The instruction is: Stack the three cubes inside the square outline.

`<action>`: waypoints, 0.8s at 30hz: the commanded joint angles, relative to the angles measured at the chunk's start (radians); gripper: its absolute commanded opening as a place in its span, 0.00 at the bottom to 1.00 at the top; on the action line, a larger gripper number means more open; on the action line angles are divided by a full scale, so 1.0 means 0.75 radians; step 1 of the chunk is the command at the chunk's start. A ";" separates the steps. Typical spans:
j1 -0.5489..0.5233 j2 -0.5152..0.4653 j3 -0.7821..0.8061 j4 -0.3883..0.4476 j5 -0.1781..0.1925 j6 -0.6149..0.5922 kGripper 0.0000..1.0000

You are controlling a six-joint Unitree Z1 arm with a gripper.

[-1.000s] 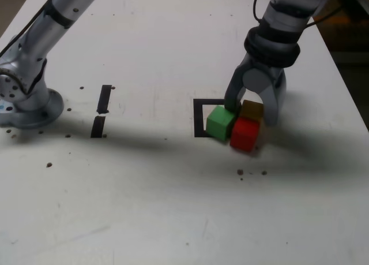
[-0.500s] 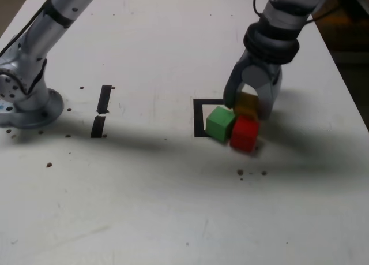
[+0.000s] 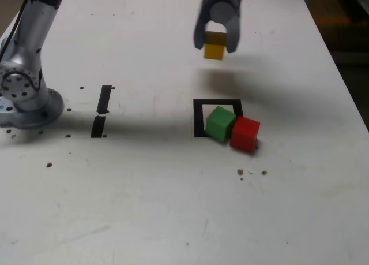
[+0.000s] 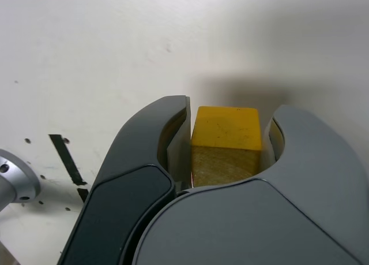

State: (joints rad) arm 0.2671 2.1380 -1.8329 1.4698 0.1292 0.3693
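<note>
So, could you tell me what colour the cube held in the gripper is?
Yellow: the cube sits clamped in the gripper, clearest in the wrist view.

Taking the outline as landmark: one cube sits inside it, a second touches that at the exterior view's right, a third hangs clamped above, behind.

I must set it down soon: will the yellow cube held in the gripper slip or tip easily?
The yellow cube looks rigid: its flat faces sit squarely between the gripper fingers, so slipping seems unlikely. It hangs above the table without sagging, probably light. With flat sides, it should rest stably rather than roll.
</note>
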 commanded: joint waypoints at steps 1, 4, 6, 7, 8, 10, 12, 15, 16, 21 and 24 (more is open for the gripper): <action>0.049 0.013 0.024 -0.008 -0.004 0.005 0.14; 0.104 0.040 0.045 -0.022 -0.007 0.021 0.15; 0.132 0.051 0.057 -0.035 -0.011 0.037 0.15; 0.144 0.054 0.063 -0.043 -0.013 0.044 0.15; 0.154 0.055 0.070 -0.052 -0.016 0.052 0.15; 0.172 0.055 0.083 -0.069 -0.028 0.068 0.16; 0.183 0.055 0.092 -0.083 -0.041 0.080 0.19; 0.192 0.059 0.104 -0.100 -0.063 0.093 0.26; 0.193 0.061 0.107 -0.103 -0.069 0.095 0.28; 0.202 0.080 0.124 -0.109 -0.087 0.106 0.43; 0.212 0.093 0.139 -0.110 -0.098 0.114 0.52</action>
State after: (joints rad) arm 0.4201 2.2034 -1.7340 1.3890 0.0590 0.4510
